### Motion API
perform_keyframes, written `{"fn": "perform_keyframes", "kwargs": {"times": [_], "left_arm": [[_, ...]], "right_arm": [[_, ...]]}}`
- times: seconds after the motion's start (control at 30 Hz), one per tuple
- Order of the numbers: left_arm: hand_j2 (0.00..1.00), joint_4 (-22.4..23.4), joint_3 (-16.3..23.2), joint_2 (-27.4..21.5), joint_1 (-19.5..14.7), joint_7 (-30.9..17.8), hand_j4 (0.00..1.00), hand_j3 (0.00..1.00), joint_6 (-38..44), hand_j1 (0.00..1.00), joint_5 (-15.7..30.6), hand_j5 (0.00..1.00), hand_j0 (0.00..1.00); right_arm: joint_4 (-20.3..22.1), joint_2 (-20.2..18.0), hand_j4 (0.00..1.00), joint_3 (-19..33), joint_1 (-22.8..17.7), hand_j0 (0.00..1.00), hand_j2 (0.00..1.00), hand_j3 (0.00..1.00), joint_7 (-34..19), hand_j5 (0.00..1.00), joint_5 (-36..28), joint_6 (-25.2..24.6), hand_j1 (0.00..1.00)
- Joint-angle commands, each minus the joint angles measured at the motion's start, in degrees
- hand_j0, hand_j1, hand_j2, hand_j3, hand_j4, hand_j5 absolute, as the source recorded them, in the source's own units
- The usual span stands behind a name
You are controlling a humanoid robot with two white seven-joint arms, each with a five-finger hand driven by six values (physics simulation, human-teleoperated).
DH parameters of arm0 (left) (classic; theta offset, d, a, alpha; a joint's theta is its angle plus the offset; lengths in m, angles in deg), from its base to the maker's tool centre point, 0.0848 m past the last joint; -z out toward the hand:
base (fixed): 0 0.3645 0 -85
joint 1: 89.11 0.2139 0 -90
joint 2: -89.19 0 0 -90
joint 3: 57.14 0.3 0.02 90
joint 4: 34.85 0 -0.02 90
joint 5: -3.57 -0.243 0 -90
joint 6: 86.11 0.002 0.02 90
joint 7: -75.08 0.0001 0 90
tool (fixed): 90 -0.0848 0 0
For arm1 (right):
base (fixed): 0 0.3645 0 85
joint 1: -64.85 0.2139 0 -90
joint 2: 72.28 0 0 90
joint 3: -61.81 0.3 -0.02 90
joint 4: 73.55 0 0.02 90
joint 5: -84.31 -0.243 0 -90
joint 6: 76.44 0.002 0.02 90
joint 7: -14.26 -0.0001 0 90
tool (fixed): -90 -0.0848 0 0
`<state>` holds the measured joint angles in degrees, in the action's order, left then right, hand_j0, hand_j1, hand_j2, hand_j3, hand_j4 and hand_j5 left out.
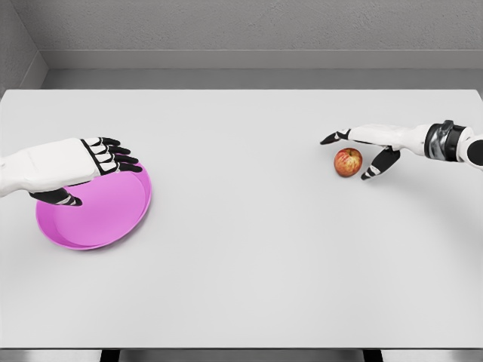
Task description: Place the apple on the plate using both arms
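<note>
**Apple not yet lifted, plate waiting across the surface**

We look down from the robot's head onto a pale grey surface (241, 249), and we use the pink plate (106, 219) as our landmark. The plate sits toward the left side of the surface. The apple (348, 161), red with a yellowish patch, lies well to the right of the plate and slightly farther back, resting on the surface and not on the plate.

Our right hand (370, 151) reaches in from the right edge and hovers at the apple. Its fingers (381, 163) are spread, with the other fingers stretching past the apple on the far side and the thumb just beside it on the right. We cannot tell whether any fingertip touches the fruit, and nothing is pinched. Our left hand (94, 162) hangs over the back edge of the plate, palm down, its fingers side by side and loosely extended, holding nothing.

As we judge it, the task is at its beginning: the grasp is not yet closed, and the lift, the carry toward the plate and the placing all remain.

Between apple and plate we see only bare surface. The one thing that may stand in the way is the left hand itself, which covers part of the plate.
</note>
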<state>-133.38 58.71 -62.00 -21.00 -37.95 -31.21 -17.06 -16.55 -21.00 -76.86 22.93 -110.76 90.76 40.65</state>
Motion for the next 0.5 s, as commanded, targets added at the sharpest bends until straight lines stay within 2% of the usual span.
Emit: {"fn": "perform_keyframes", "kwargs": {"times": [0.0,0.37,0.4,0.47], "left_arm": [[1.0,0.0,0.0,-0.1,0.0,0.0,1.0,1.0,0.1,1.0,0.3,1.0,1.0],[1.0,0.0,0.0,-0.1,0.0,0.0,1.0,1.0,0.1,1.0,0.3,1.0,1.0],[1.0,0.0,0.0,-0.1,0.1,0.1,1.0,1.0,0.1,1.0,0.3,1.0,1.0],[1.0,0.0,0.0,-0.1,0.1,0.1,1.0,1.0,0.1,1.0,0.3,1.0,1.0]], "right_arm": [[-0.1,0.0,0.85,0.1,0.0,0.85,0.85,0.85,0.0,0.85,-0.3,-0.1,0.85],[-0.5,0.1,0.76,-1.0,-0.2,0.76,0.76,0.76,0.0,0.76,-0.3,0.0,0.76],[-0.5,0.1,0.7,-1.0,-0.1,0.7,0.7,0.7,0.0,0.7,-0.2,0.0,0.7],[-0.5,0.2,0.65,-0.9,-0.1,0.65,0.65,0.65,0.0,0.65,-0.2,0.0,0.65]]}}
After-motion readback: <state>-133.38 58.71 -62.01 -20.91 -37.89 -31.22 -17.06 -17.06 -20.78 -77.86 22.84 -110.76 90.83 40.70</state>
